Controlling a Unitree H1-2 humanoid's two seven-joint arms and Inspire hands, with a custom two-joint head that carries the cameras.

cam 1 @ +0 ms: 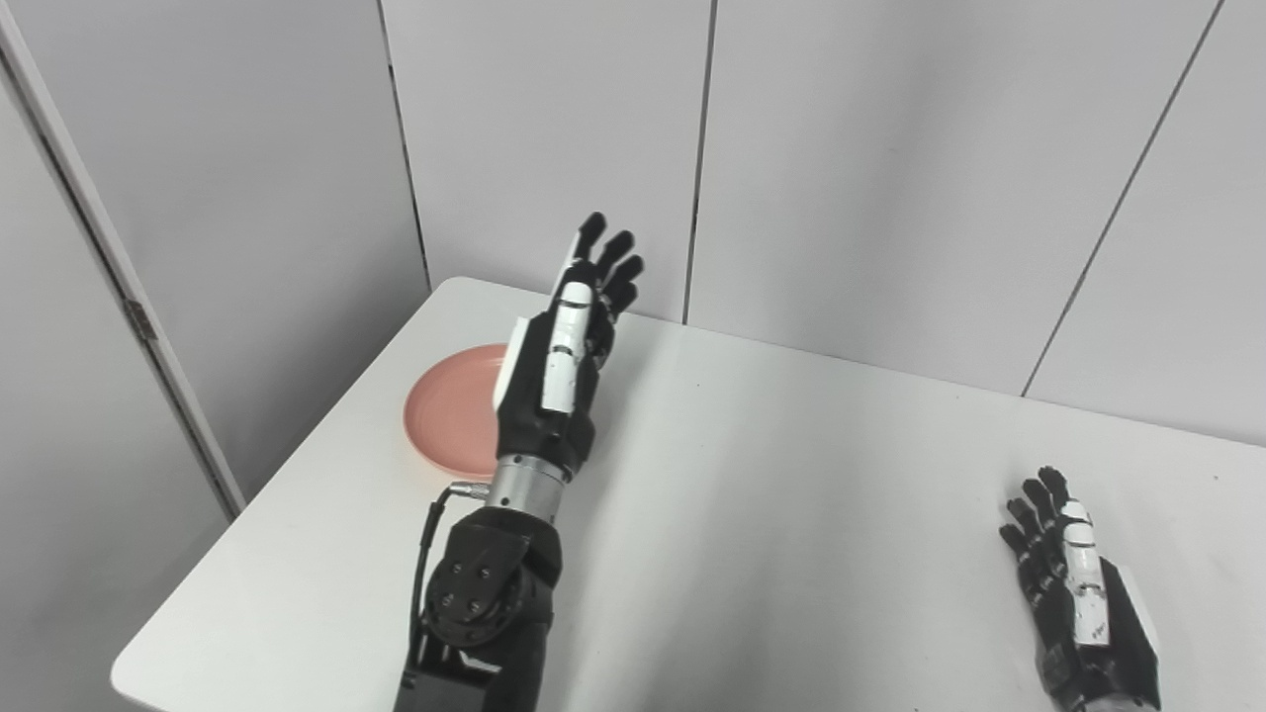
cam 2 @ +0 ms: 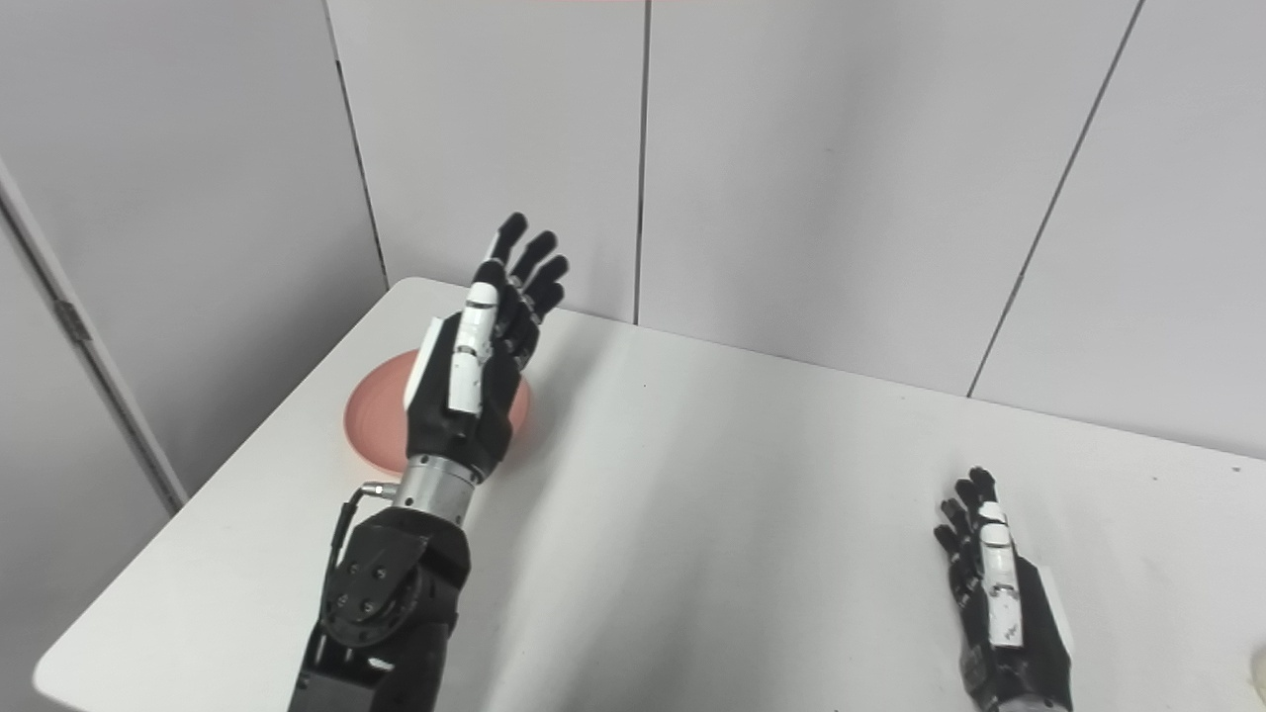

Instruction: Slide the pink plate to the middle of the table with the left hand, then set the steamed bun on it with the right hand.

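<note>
Left robot hand [cam 1: 554,381]: raised above the surface [cam 1: 791,494] near its far left corner, edge-on to the cameras, fingers [cam 1: 608,257] extended and slightly spread, pointing up and away. Holding nothing. Forearm rising from the bottom edge, with a cable at the wrist.

Pink plate [cam 1: 450,415]: flat on the surface, close to the left edge and toward the far corner. Right portion hidden behind the left robot hand and wrist. Contact between hand and plate: cannot tell from either view; hand appears raised in front of the plate rather than laid on it.

Right robot hand [cam 2: 999,593]: low at the near right part of the surface, well apart from the plate. Fingers [cam 2: 964,504] straight and apart, pointing away. Holding nothing. Resting on or just above the surface: cannot tell.

Steamed bun [cam 2: 1258,668]: only a pale sliver at the right edge of the right eye view, near the right robot hand; too little visible to confirm shape.

Backdrop: grey wall panels [cam 1: 890,148] with vertical seams directly behind the surface.
</note>
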